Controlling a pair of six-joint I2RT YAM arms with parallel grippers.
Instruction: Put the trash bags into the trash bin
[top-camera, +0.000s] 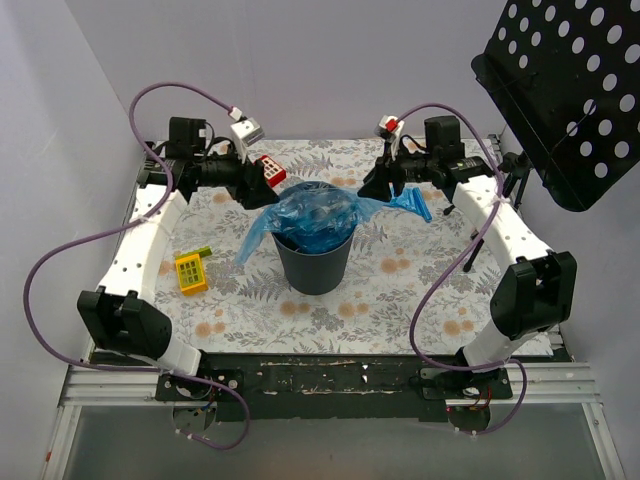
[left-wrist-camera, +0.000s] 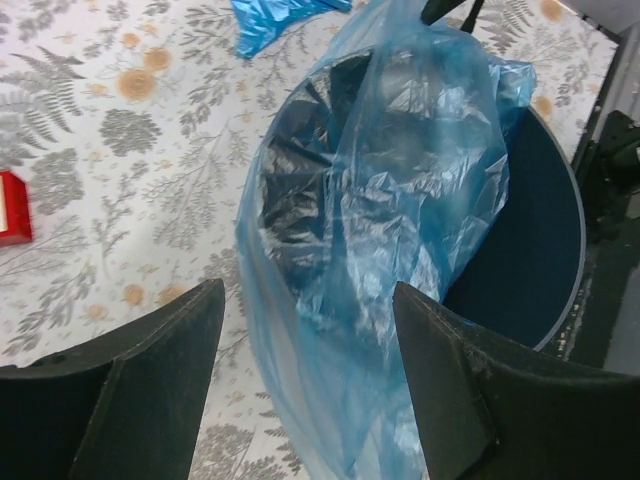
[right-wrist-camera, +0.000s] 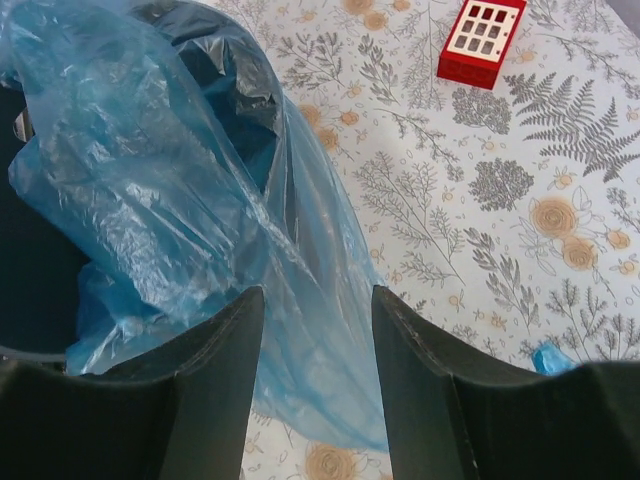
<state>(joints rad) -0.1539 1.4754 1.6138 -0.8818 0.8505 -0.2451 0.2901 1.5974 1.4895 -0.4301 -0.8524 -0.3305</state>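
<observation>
A spread blue trash bag (top-camera: 315, 212) lies draped over the mouth of the dark trash bin (top-camera: 314, 268), with part of it hanging down the bin's outside on the left. My left gripper (top-camera: 268, 193) is at the bin's left rim and my right gripper (top-camera: 376, 187) at its right rim. Seen from the left wrist, the left gripper (left-wrist-camera: 308, 290) is open, and the trash bag (left-wrist-camera: 400, 190) hangs loose between the fingers over the bin (left-wrist-camera: 545, 250). The right gripper (right-wrist-camera: 318, 293) is open too, above the loose film (right-wrist-camera: 150, 180). A small folded trash bag (top-camera: 414, 204) lies on the cloth to the right.
A red-and-white tile (top-camera: 270, 172) lies behind the left gripper. A yellow block (top-camera: 190, 272) sits at the left on the flowered tablecloth (top-camera: 400, 290). A black perforated music stand (top-camera: 565, 90) overhangs the back right corner.
</observation>
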